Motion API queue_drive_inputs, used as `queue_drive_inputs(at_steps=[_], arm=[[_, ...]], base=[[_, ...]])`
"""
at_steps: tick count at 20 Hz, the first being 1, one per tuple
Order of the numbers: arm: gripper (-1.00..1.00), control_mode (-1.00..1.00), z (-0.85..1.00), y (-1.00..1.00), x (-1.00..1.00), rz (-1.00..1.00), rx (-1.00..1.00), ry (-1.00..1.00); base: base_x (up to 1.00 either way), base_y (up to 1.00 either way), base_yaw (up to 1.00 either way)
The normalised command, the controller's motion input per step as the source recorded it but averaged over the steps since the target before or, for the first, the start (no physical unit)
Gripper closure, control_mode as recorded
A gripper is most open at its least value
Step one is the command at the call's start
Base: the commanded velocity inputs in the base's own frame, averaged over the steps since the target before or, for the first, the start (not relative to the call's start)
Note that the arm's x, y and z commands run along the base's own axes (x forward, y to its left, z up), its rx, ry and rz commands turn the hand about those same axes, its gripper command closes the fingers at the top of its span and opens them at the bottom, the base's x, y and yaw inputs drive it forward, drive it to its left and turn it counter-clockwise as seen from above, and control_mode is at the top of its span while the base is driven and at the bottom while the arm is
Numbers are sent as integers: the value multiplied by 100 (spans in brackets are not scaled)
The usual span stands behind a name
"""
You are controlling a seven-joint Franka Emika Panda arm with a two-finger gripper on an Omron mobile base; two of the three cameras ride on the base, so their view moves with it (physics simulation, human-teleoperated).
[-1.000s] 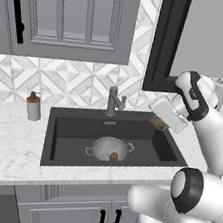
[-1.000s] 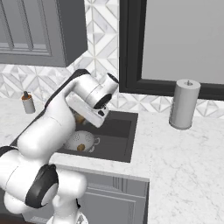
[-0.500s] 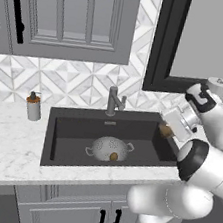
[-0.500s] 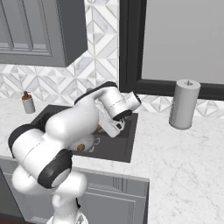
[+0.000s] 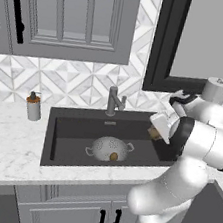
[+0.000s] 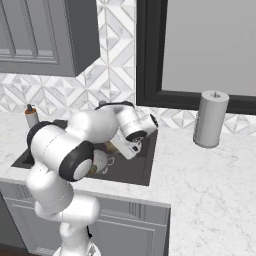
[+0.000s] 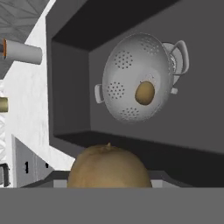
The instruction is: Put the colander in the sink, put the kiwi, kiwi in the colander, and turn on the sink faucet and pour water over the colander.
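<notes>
— Where, then, the colander?

— Centre of the left base view: colander (image 5: 109,148) resting on the floor of the sink (image 5: 65,132), loop handles out to either side. Upper right of the hand view: same colander (image 7: 127,74) seen from above, tilted by the camera's roll.

— And the fruit?

— One kiwi (image 5: 113,157) inside the colander, toward its near rim; in the hand view (image 7: 145,92) lying right of the bowl's centre. Second kiwi (image 7: 108,167) at bottom centre of the hand view, close against the camera, held in the gripper (image 5: 157,132); fingertips hidden behind it, so closed on the fruit. Also visible as a small brown patch (image 5: 154,134) at right of centre in the left base view, over the right end of the sink and well apart from the colander.

— In the right base view?

— Gripper (image 6: 116,147) near the centre, partly masked by the arm, above the dark sink (image 6: 142,170).

— Fixtures?

— Faucet (image 5: 114,100) upright behind the sink, centre of frame. Soap bottle (image 5: 33,106) on the counter (image 5: 7,143) at left. Paper towel roll (image 6: 210,119) standing at right of the right base view.
</notes>
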Motion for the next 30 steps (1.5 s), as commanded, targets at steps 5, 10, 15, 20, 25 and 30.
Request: queue_drive_inputs(at_steps=[5, 10, 15, 20, 25, 30], arm=[[100, -100, -41, 18, 21, 0, 5, -2], [100, -100, -47, 38, 10, 0, 4, -2], [100, -100, -42, 44, 19, 0, 4, -1], [100, -100, -29, 24, 35, 0, 5, 0], [100, -100, -26, 21, 31, 0, 6, 0], [100, -100, -31, 24, 31, 0, 2, 0]], base=[[0, 0, 0], [0, 0, 0], [0, 0, 0], [0, 0, 0], [0, 0, 0], [0, 0, 0]])
